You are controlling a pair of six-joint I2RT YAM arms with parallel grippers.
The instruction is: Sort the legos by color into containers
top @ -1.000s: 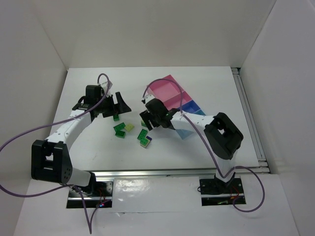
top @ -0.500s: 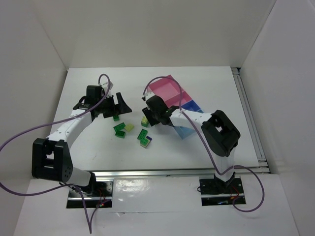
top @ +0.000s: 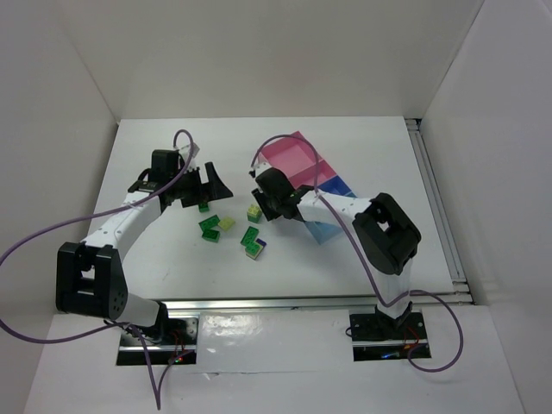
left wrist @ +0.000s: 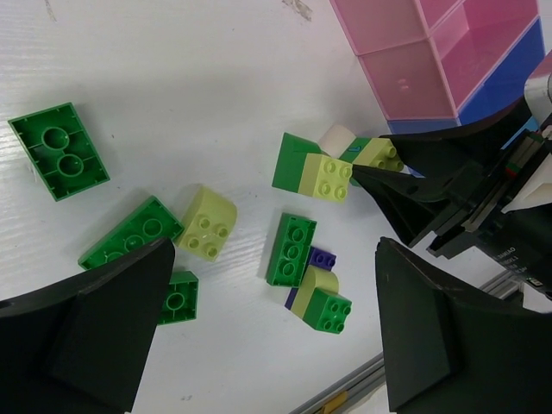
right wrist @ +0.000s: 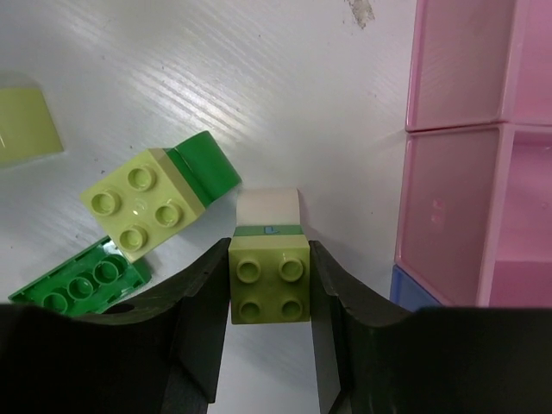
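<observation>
Right gripper (right wrist: 269, 259): fingers (right wrist: 203, 310) clenched on a pale yellow-green brick (right wrist: 269, 278), centre frame, just beside the pink trays (right wrist: 448, 198). Only a corner of the blue tray (right wrist: 407, 289) shows past one finger. Left gripper (left wrist: 274, 250) is spread wide over scattered legos (left wrist: 59, 151), grasping nothing.

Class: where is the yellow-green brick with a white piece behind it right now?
In the right wrist view, the yellow-green brick sits bottom-centre between the fingers of the right tool, just left of the pink trays.

bright, even overhead light, soft shadows; wrist views sharp on table (left wrist: 172, 103), dark gripper edges blur.
</observation>
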